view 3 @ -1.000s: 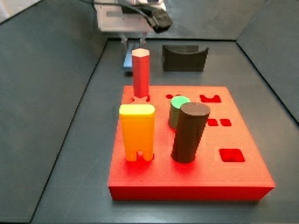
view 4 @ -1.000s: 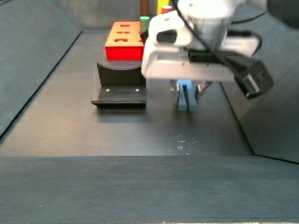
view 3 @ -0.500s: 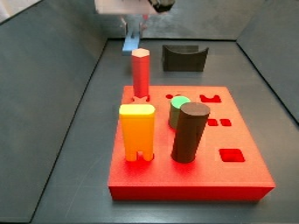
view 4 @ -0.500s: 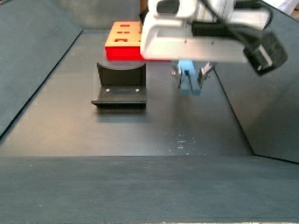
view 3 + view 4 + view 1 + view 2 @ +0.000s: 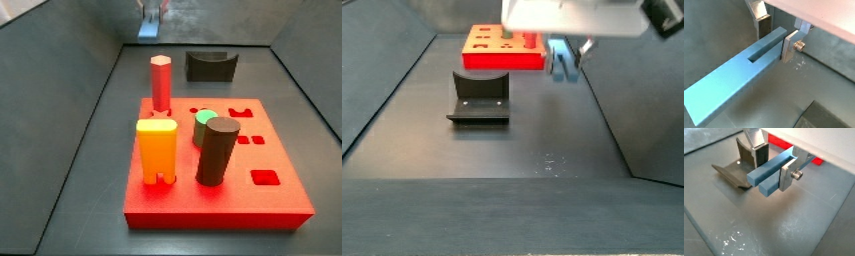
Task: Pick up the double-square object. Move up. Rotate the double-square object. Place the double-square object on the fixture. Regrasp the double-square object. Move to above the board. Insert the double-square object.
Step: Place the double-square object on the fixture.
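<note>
The double-square object (image 5: 741,80) was held clamped between the fingers (image 5: 789,44) of the gripper (image 5: 774,163), lifted well clear of the floor. In a side view, the fixture (image 5: 478,97) was seen below and beside it, with the board (image 5: 502,48) beyond.

Matt double-square object (image 5: 734,77), metallic gripper (image 5: 775,37)

The gripper (image 5: 564,52) is climbing toward the top edge of both side views, carrying the double-square object (image 5: 563,63) up with it off the floor. In a side view the bar is still showing now; the gripper's body is leaving the frame.
</note>
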Motion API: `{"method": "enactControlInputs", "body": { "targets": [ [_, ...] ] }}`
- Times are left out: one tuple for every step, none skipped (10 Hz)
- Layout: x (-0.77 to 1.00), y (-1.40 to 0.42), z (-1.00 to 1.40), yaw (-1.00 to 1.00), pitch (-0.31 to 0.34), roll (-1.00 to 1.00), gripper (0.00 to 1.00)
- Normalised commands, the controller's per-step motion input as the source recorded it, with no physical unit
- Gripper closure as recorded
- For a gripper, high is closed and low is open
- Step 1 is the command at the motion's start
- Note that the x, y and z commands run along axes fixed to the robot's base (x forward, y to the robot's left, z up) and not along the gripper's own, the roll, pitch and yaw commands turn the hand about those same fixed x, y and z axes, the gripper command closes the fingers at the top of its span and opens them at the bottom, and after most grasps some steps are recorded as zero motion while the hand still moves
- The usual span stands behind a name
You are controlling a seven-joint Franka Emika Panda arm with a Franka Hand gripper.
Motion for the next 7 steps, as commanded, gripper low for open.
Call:
{"method": "enactControlInputs", "body": {
  "targets": [
    [-0.01,-0.01,0.80,0.02,0.023,-0.08,1.00],
    [-0.01,-0.01,0.64,0.02,0.030,-0.09,1.00],
    [0.00,-0.01,0.48,0.01,0.038,-0.10,1.00],
    [0.00,-0.01,0.32,0.01,0.047,-0.11,1.00],
    [1.00,-0.26,-0.04,0.17,-0.129,-0.12,1.00],
    [1.00,-0.25,-0.07,0.15,-0.104,-0.11,1.00],
    [1.00,-0.23,-0.07,0.12,-0.084,-0.07,1.00]
  ]
}}
